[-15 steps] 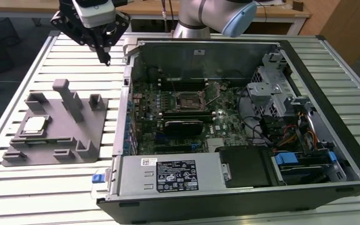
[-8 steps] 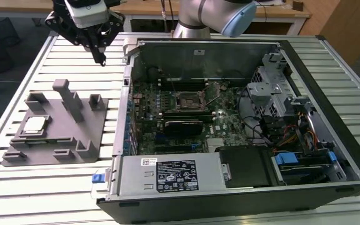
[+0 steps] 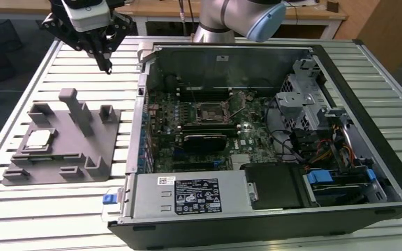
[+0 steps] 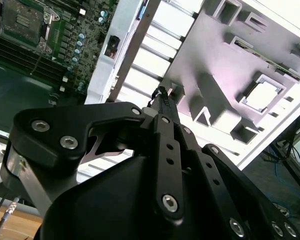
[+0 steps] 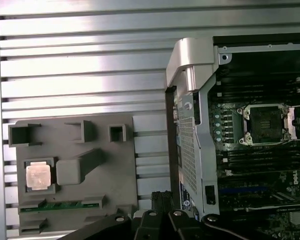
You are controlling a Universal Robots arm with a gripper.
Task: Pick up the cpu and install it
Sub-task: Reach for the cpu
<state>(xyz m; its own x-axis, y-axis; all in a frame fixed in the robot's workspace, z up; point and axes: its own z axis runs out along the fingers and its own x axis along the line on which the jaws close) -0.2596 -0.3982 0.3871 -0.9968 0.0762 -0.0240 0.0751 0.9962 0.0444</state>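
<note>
The cpu (image 3: 39, 138) is a shiny silver square lying in a recess of the grey fixture plate (image 3: 68, 157), on the exterior view's left. It also shows as the cpu (image 5: 38, 176) in the first wrist view and the cpu (image 4: 262, 95) in the second. My gripper (image 3: 106, 65) hangs high above the slatted table, beyond the plate's far end and beside the case wall. Its black fingers (image 4: 161, 100) meet at the tips with nothing between them. The open socket (image 3: 211, 111) sits on the motherboard inside the case, seen too as the socket (image 5: 265, 122).
An open computer case (image 3: 368, 78) lies on its side on the slatted table (image 3: 19, 219), with a power supply (image 3: 190, 196), drive cage (image 3: 309, 99) and cables inside. Upright posts (image 3: 75, 107) rise from the fixture plate. The case wall (image 5: 190, 100) stands between plate and motherboard.
</note>
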